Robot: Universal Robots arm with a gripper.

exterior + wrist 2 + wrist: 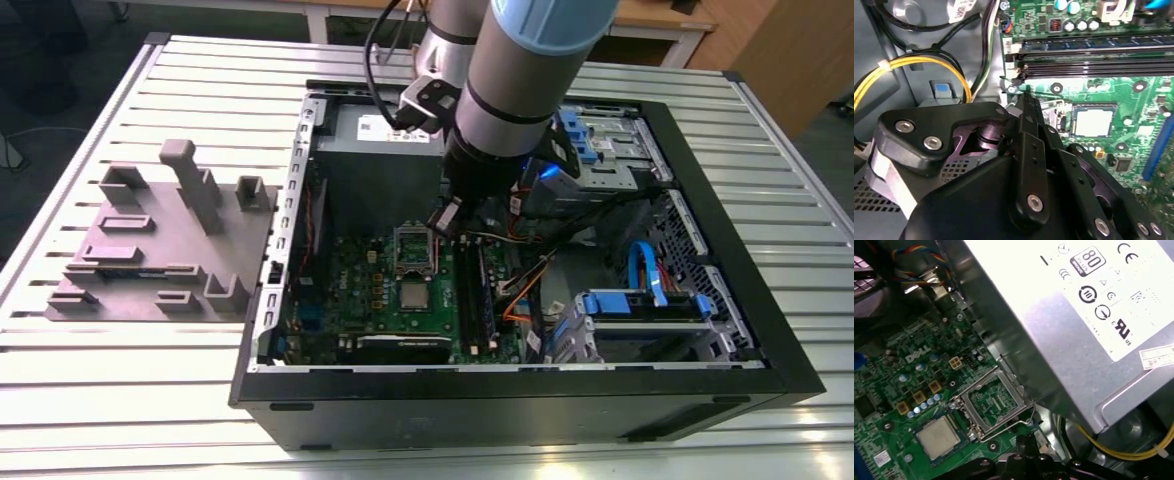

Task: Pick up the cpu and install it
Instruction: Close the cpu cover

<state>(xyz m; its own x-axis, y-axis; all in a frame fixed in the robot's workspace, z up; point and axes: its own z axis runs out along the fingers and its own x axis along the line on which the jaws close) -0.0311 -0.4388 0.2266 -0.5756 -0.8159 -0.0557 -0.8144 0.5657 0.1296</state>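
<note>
The cpu is a small silver-topped square lying flat in its socket on the green motherboard inside the open computer case. It also shows in both wrist views. Beside it the socket's metal load plate stands hinged open, with its thin wire lever alongside. My gripper hangs inside the case just off the open plate and lever, apart from the cpu. Its black fingers are pressed together, shut, and I see nothing between them. The tip sits close to the lever.
The large grey power supply with a white label rises right beside the socket. Black memory sticks run along the board's other side. Yellow cables loop near the gripper body. A grey fixture block sits on the slatted table at the exterior view's left.
</note>
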